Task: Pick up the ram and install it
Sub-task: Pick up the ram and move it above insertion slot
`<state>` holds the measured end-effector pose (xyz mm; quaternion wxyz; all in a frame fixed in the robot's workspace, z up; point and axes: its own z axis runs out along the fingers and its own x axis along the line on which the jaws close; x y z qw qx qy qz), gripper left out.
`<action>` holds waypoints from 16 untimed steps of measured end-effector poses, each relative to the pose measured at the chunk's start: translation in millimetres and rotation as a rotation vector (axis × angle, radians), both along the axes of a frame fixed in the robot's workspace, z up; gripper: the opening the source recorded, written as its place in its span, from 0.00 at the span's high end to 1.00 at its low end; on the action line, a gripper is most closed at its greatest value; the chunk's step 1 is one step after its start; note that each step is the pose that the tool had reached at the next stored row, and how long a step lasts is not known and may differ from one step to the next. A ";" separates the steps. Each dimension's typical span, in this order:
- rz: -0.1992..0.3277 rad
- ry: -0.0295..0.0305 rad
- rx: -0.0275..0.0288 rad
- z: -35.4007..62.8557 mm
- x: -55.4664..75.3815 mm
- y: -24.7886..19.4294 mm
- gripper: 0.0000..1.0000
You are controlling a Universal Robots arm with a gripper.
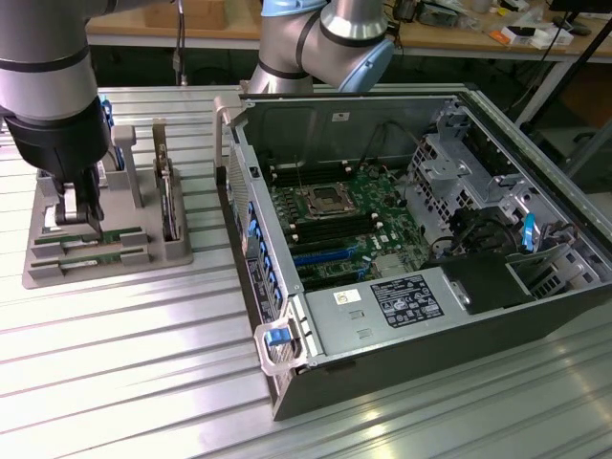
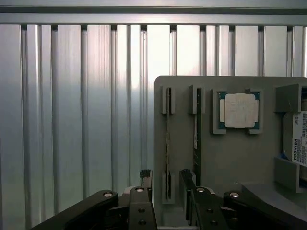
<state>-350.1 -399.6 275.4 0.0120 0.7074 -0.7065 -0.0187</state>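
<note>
The ram (image 2: 168,139) is a thin green stick standing on edge in a slot of the grey holder tray (image 2: 230,158). A second stick (image 2: 197,129) stands in the slot beside it. My gripper (image 2: 167,179) is open and low over the tray, one finger on each side of the first stick with a gap on both sides. In the exterior view my gripper (image 1: 81,215) hangs over the tray (image 1: 43,268) at the exterior view's left, with a green edge of the ram (image 1: 115,234) showing beside the fingers.
The tray also carries a square silver processor (image 2: 239,110) and a hard drive (image 2: 298,139). An open computer case (image 1: 535,191) lies at the exterior view's right, its motherboard (image 1: 344,225) and memory slots (image 1: 320,256) exposed. The ribbed metal table (image 1: 134,363) surrounds both.
</note>
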 end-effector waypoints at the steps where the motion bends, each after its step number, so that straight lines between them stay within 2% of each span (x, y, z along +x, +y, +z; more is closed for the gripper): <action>1: 0.000 0.0000 0.0000 -1.1 0.0 0.0 0.64; 16: 0.003 0.0000 0.0000 -20.5 0.0 0.0 0.64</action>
